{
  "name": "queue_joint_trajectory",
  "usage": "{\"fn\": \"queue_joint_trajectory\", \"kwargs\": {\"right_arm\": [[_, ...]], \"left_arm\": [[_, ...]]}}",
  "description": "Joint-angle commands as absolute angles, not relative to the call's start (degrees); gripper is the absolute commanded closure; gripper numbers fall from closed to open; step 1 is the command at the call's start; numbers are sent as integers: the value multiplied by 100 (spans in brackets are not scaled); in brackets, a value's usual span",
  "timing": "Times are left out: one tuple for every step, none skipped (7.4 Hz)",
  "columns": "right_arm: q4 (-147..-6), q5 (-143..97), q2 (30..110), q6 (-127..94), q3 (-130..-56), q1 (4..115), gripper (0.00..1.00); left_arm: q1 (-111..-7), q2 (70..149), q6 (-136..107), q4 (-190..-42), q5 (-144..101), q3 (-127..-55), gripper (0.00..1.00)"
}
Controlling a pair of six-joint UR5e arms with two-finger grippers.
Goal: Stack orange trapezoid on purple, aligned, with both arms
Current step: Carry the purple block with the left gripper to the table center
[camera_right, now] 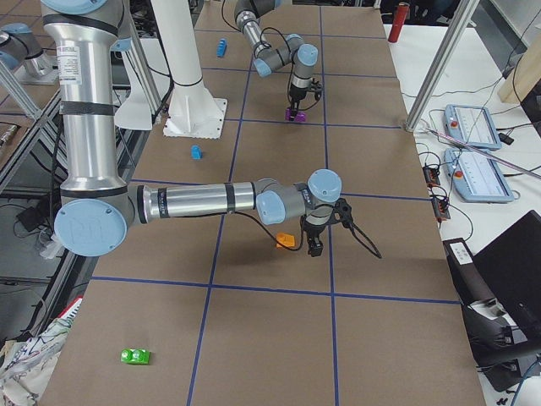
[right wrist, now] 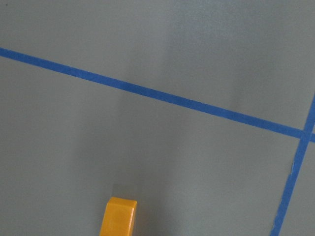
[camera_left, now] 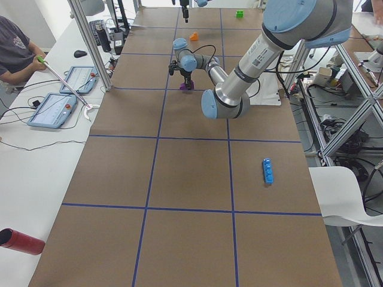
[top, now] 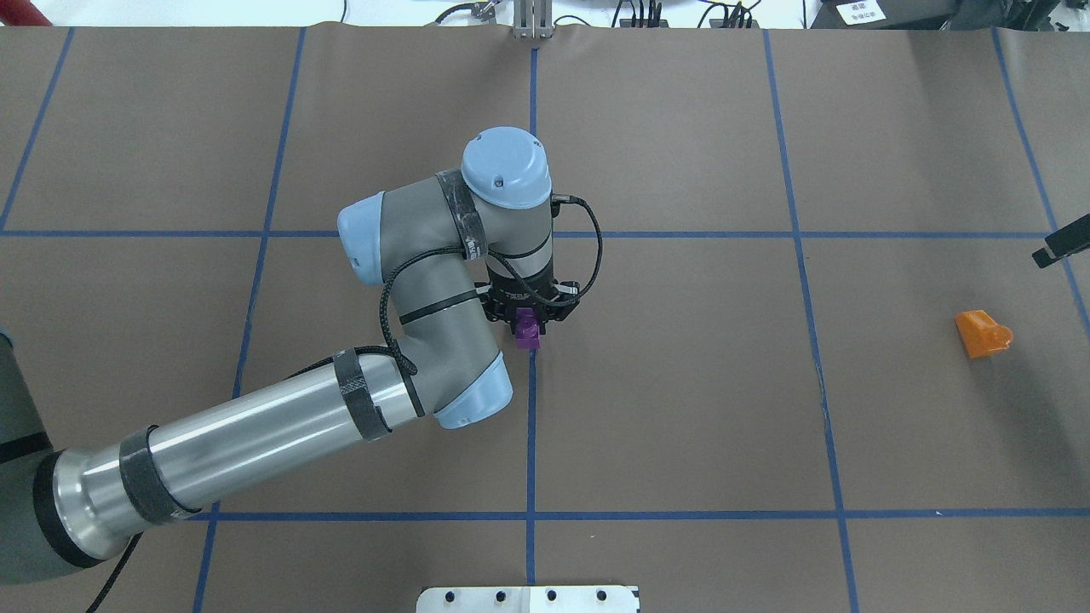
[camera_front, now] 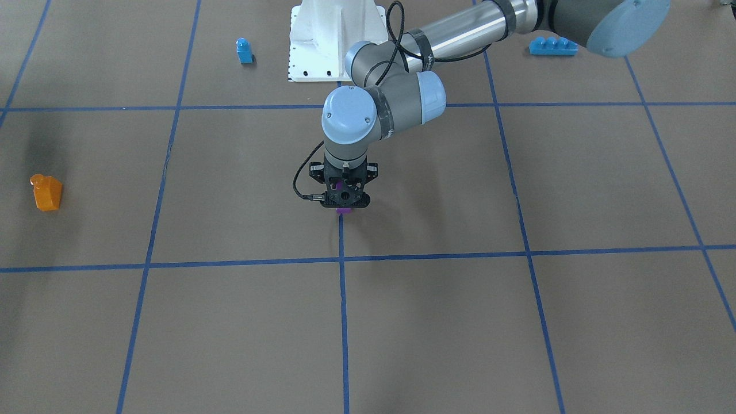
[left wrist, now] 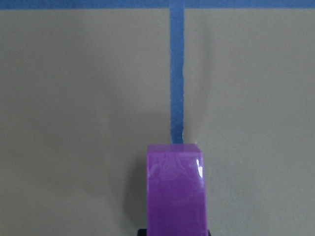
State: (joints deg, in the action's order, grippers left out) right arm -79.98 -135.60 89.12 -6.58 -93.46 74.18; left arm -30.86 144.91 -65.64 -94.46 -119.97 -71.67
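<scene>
**Nothing stacked yet: purple at centre, orange alone on my right**

On my left side, my left fingers [top: 545,313] point straight down around the purple [top: 528,330]. It sits in the middle of the surface [top: 681,383], on a blue tape line [top: 530,426]. They pinch it (my wrist view shows its shiny face). It looks to be on or very near the surface, so I judge the base block is as good as placed. Nothing rests on it.

Further right, well apart from it, the orange trapezoid [top: 983,332] stands alone and ungrasped. My right fingers [camera_right: 314,244] hang near it, not around it, and I cannot tell whether they are spread or closed.

As I judge it, I have yet to take the orange, carry it across and seat it on the purple with the slopes matched.

The orange is glossy plastic with one sloped side and a round stud, and it seems upright. The purple is darker and equally shiny, its stud hidden under my wrist.
</scene>
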Motion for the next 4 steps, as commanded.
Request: {"fn": "queue_joint_trajectory", "kwargs": {"right_arm": [[-7998, -13553, 8912, -659, -9325, 7400, 0], [-7998, -13544, 8912, -659, -9316, 7400, 0], [-7998, -13544, 8912, -659, -9299, 7400, 0], [-7998, -13544, 8912, -659, -9299, 7400, 0]], "left_arm": [[-3024, 14484, -6557, -9439, -11997, -7154, 73], [-3015, 14484, -6557, -9439, -11997, -7146, 63], [-3006, 14484, -6557, -9439, -11997, -7137, 55], [-2988, 14484, -6557, -9439, -11997, -7137, 52]]}}
